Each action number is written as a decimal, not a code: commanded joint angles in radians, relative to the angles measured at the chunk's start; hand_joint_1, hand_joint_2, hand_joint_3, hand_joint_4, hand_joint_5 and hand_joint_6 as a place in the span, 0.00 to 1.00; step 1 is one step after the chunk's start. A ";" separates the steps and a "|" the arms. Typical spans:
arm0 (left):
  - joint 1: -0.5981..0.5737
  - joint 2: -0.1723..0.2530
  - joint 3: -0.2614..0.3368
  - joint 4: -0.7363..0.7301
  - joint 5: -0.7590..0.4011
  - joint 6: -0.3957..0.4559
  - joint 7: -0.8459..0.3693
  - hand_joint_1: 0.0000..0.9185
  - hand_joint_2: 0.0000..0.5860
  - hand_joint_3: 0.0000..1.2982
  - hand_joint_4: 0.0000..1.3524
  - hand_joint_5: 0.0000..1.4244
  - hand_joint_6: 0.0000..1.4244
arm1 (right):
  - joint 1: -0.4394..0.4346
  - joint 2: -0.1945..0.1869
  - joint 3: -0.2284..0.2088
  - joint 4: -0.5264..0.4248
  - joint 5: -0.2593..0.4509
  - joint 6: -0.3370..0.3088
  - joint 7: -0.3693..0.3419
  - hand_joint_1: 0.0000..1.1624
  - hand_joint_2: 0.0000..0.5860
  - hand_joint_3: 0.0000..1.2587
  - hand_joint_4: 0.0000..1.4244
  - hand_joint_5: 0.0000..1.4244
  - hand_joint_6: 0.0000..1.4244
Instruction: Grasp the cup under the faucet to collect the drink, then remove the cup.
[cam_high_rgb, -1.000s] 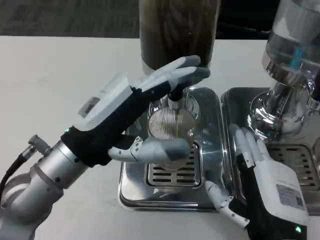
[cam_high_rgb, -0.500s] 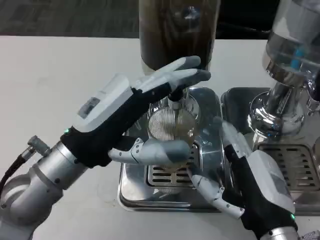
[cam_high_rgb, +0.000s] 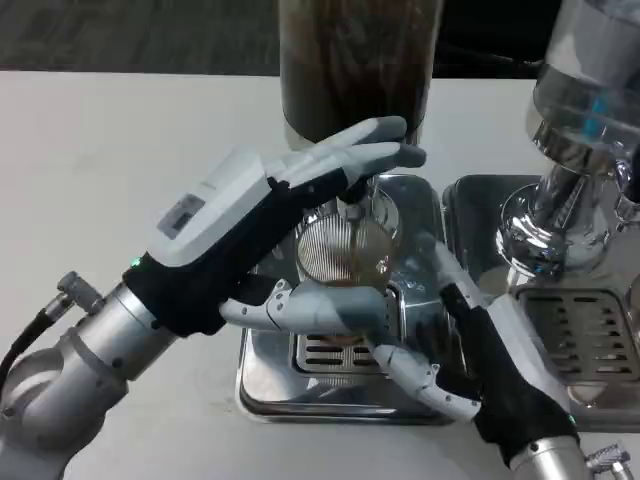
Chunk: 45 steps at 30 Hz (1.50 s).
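Clear ribbed cup (cam_high_rgb: 345, 255) showing amber drink, set on a shiny silver drip tray (cam_high_rgb: 270, 385). Dark brown liquid fills the dispenser tank (cam_high_rgb: 355, 65) above. White table (cam_high_rgb: 100, 170), and both hands white, black and grey.

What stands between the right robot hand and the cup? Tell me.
Nothing separate visibly does. The right robot hand reaches in beside the cup on the drip tray. The left robot hand's thumb crosses the cup's near side, and its upper fingers lie at the faucet, crowding that side.

Left hand (cam_high_rgb: 300, 215) extended flat — right hand (cam_high_rgb: 450, 345) spread, reaching.
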<state>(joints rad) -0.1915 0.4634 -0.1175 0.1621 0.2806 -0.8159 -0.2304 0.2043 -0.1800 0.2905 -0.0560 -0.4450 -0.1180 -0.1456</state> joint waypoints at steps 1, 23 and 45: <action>0.017 0.014 -0.031 -0.025 0.024 -0.028 -0.022 0.00 0.18 0.17 0.06 0.21 0.18 | -0.033 0.012 -0.016 0.039 0.034 -0.036 0.013 0.41 0.46 0.00 0.00 0.00 0.00; 0.020 0.011 -0.033 -0.033 0.014 -0.013 -0.020 0.00 0.18 0.18 0.06 0.21 0.17 | -0.129 0.032 -0.004 0.168 0.070 -0.116 0.030 0.47 0.42 0.00 0.00 0.00 0.00; 0.029 0.006 -0.029 -0.053 0.016 0.007 -0.011 0.00 0.19 0.19 0.06 0.21 0.17 | -0.181 0.059 -0.001 0.219 0.076 -0.085 0.066 0.48 0.39 0.00 0.00 0.00 0.00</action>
<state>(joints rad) -0.1751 0.4642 -0.1248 0.1289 0.2807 -0.7978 -0.2208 0.0376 -0.1289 0.2922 0.1514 -0.3662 -0.2133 -0.0795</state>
